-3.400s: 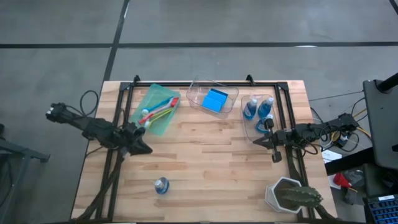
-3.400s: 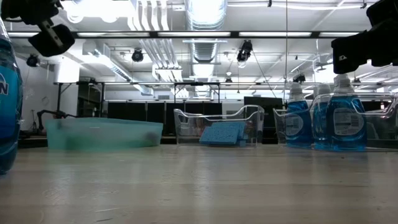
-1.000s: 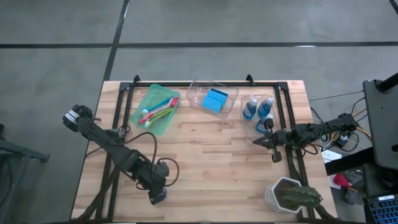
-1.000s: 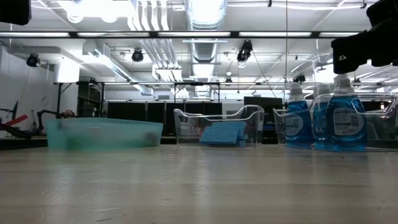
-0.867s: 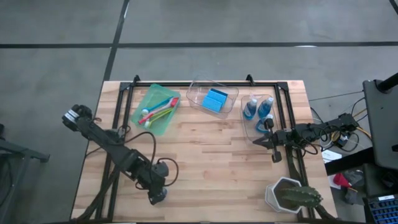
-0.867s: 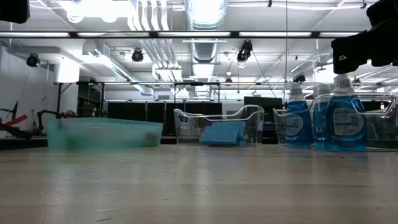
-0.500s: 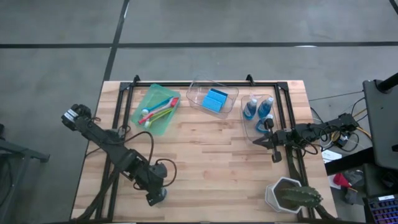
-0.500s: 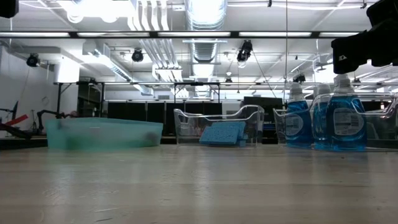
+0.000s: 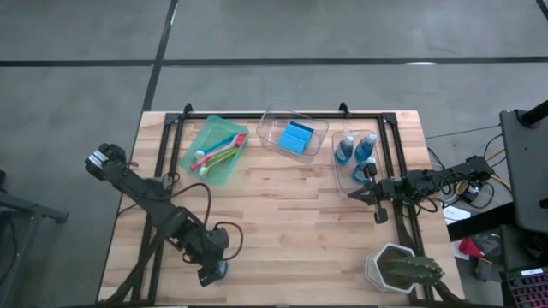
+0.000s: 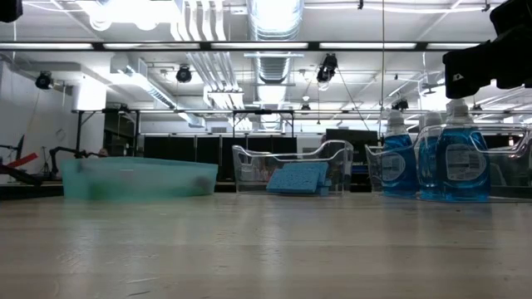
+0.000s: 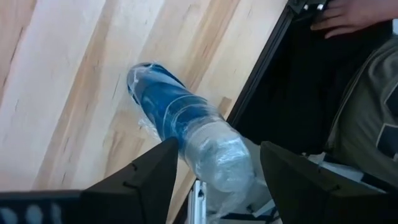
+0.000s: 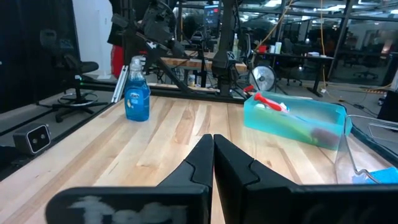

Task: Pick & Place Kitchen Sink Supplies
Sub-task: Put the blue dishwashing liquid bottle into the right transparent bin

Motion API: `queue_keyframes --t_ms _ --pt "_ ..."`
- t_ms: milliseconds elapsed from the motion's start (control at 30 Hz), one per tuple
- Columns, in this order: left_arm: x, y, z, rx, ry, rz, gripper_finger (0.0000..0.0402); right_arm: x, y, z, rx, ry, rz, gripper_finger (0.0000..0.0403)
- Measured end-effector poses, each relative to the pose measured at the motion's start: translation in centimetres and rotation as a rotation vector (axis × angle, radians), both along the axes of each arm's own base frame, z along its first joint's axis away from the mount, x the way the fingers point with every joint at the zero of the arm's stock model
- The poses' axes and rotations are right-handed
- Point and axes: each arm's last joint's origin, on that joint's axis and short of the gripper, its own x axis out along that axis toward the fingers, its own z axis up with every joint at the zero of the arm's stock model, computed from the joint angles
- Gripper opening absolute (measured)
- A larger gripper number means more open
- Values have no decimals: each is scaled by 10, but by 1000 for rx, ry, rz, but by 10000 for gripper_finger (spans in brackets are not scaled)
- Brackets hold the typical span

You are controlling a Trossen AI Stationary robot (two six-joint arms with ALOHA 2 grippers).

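Bottle (image 9: pixel 221 270) of blue liquid sits near the table's front edge in the high view, with the left gripper (image 9: pixel 208 272) right over it; the right gripper (image 9: pixel 362 194) waits by the clear bin (image 9: pixel 341 174) holding three more bottles. The low view shows neither. Left wrist view: the fingers (image 11: pixel 149 180) stand spread on either side of the bottle (image 11: pixel 186 134), not yet pinching. Right wrist view: the fingers (image 12: pixel 205 163) are pressed together. Closing off-centre could skid the bottle off the table edge.

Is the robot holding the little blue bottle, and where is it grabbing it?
Not yet. The open left gripper straddles the blue bottle's capped end without pinching. The shut right gripper holds nothing.
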Motion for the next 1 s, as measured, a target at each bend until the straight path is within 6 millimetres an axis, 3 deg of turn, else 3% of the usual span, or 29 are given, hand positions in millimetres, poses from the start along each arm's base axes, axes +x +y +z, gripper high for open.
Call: queue_keyframes --t_ms 233,567,1000 --pt "2 -1 -4 18 5 -17 226 0 0 0 0 0 0 8" --pt "4 -3 -5 9 -12 -79 129 0 0 0 0 0 0 8" --pt "9 9 5 114 -78 -119 132 0 0 0 0 0 0 8"
